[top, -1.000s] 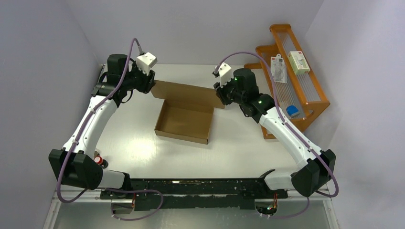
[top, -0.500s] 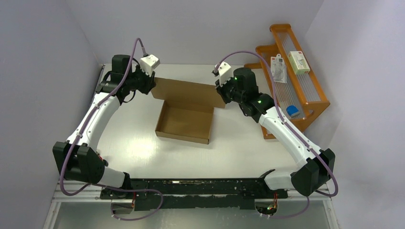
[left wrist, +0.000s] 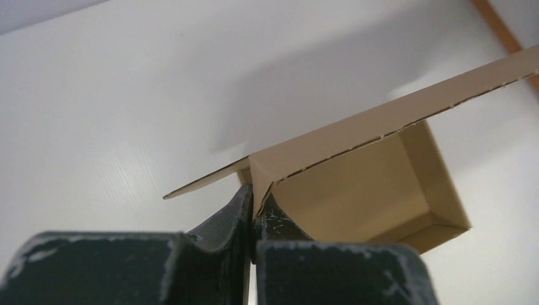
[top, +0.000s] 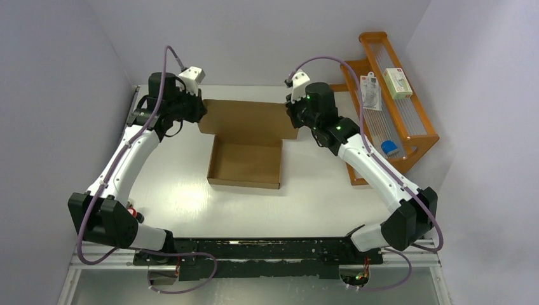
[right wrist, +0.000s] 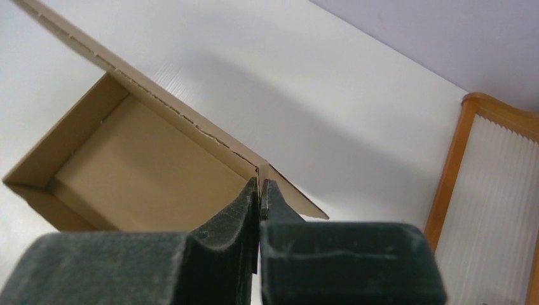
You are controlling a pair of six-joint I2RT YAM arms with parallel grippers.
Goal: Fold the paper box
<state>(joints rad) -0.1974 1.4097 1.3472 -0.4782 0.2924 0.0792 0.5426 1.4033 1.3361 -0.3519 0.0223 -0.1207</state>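
top view / location: paper box (top: 245,164) sits mid-frame on the bench (top: 171,190). Its open tray faces the bottom of the frame and its lid flap (top: 248,119) is raised along the tray's upper edge.
top view / left end effector (top: 201,116): at the lid's left corner, upper left of centre, clamped on it.
top view / right end effector (top: 293,122): at the lid's right corner, upper right of centre, also clamped.
top view / why: my read is that one grip per corner keeps the wide flap level, so it can hinge over the tray without twisting.
top view / rack (top: 407,114): orange, right side of the frame, well apart from the box and not involved.
left wrist / left end effector (left wrist: 253,197): bottom centre, fingers pinched together with the lid corner sandwiched between them.
left wrist / look: paper box (left wrist: 356,184) is plain brown corrugated with a perforated crease along the lid. A thin side tab (left wrist: 203,181) juts out to the left. The tray is empty, with its walls up.
right wrist / right end effector (right wrist: 259,187): bottom centre, closed tight on the opposite lid corner.
right wrist / look: paper box (right wrist: 140,171) shows the same perforated crease running to the upper left. The tray lies lower left, and a small side tab (right wrist: 299,203) sticks out to the right.
right wrist / status: lid not yet over the tray, so the fold is unfinished.
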